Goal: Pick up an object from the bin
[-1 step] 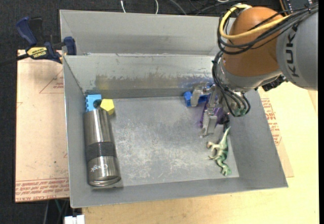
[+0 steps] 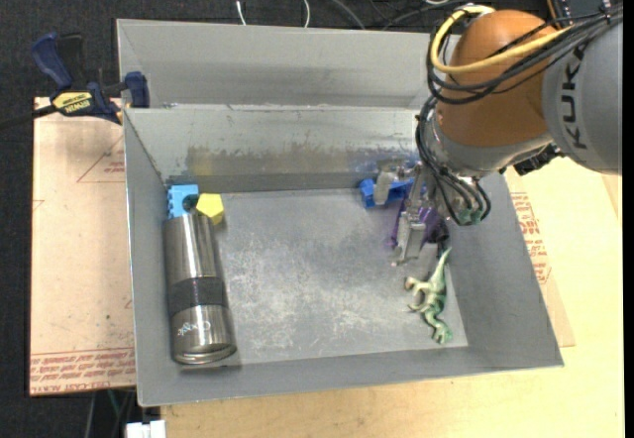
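My gripper [image 2: 404,246] hangs low over the right part of the bin, under the arm's orange dome. A small purple thing [image 2: 420,219] lies right against it, partly hidden by the gripper's body. Just below the gripper lies a green toy dinosaur [image 2: 432,295], stretched towards the bin's front right corner. A blue piece [image 2: 377,188] sits behind the gripper, by the back wall.
A steel flask [image 2: 195,287] lies along the left wall, with a blue block [image 2: 181,200] and a yellow block [image 2: 210,206] at its far end. The arm and its cables cover the bin's back right corner.
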You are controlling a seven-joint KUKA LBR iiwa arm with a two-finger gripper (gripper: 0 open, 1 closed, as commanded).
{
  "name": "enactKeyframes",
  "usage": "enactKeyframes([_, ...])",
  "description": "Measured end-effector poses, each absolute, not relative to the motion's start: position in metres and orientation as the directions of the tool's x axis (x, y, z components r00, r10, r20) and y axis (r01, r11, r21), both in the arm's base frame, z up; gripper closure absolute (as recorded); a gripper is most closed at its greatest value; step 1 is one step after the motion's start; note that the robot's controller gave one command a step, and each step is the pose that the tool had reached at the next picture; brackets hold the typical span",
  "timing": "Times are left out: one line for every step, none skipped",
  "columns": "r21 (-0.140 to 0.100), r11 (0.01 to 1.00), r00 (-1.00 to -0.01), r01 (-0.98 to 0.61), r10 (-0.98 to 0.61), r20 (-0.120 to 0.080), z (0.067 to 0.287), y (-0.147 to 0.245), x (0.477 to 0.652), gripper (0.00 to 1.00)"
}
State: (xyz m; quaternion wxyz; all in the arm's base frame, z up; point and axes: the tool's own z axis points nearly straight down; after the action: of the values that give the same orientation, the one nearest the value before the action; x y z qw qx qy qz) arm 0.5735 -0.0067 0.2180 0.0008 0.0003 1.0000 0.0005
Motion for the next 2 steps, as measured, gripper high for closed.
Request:
enactKeyframes([0.000,1.000,-1.000,-0.023,-0.023,-0.008,0.086,-0.084,0.623,0.00])
enactKeyframes([-0.004,0.951,-0.951,-0.309,-0.309,-0.016,0.165,-0.087,0.646,0.00])
